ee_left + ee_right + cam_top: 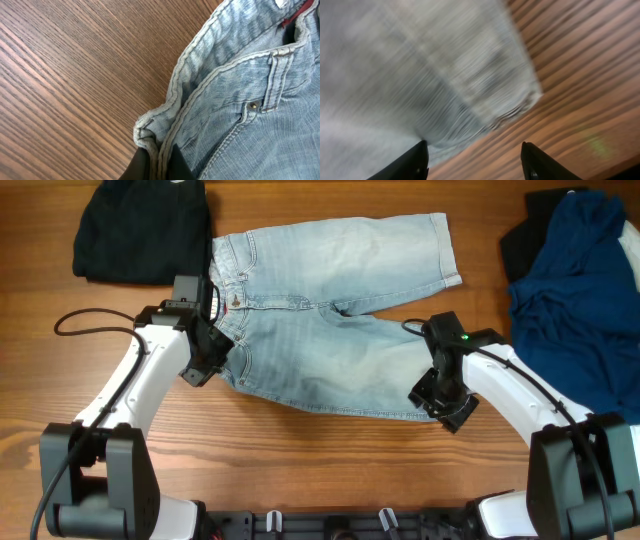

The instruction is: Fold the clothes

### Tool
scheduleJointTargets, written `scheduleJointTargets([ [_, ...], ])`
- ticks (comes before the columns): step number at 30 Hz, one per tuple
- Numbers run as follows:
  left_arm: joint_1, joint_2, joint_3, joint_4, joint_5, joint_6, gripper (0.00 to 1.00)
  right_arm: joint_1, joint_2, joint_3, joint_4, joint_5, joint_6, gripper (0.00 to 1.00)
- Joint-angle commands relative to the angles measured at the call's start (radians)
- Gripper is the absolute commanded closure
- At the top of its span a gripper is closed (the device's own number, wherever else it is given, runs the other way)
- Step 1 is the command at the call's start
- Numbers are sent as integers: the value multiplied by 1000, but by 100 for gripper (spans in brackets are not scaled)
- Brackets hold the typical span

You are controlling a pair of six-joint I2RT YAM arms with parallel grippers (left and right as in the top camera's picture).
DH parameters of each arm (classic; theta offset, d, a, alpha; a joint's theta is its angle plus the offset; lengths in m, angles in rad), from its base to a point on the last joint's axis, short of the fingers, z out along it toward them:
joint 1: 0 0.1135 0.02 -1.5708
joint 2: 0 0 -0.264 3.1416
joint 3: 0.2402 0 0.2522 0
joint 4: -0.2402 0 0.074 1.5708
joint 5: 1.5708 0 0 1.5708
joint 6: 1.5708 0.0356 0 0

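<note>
The pale blue denim jeans (pixel 330 310) lie spread across the middle of the wooden table, waistband to the left, legs to the right. My left gripper (pixel 212 360) is shut on the waistband's near corner; in the left wrist view the black fingers pinch the folded denim edge (pixel 159 159). My right gripper (pixel 437 402) is open over the near leg's hem corner; the right wrist view shows the blurred hem (pixel 485 105) between and beyond the spread fingers (pixel 475 160), with nothing held.
A black garment (pixel 140 230) lies at the back left, touching the jeans' waistband. A navy garment (pixel 575 300) with a black piece (pixel 530 230) behind it lies at the right. Bare wood (pixel 330 470) runs along the near edge.
</note>
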Motion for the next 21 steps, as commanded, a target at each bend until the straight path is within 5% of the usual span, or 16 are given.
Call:
scheduleJointTargets([
  [1,-6,-2,-5,4,-6,-20,96,-1,0,-29,42,162,98,44],
  [12,-6,-2,-5,3,-5,-19,96,0,0,-188,315,51,-13,51],
  [13,-6,-2,-5,-1,-5,-16,96,0,0,-192,317,51,-32,57],
  [14,-6,-2,-5,-8,-5,-16,96,0,0,-196,317,51,-56,81],
  [15,-6,-2,-5,-16,-5,-14,96,0,0,-196,315,52,-61,96],
  [21,-6,-23,-2,-59,-2,64,96,-72,-47,-114,274,51,-149,96],
])
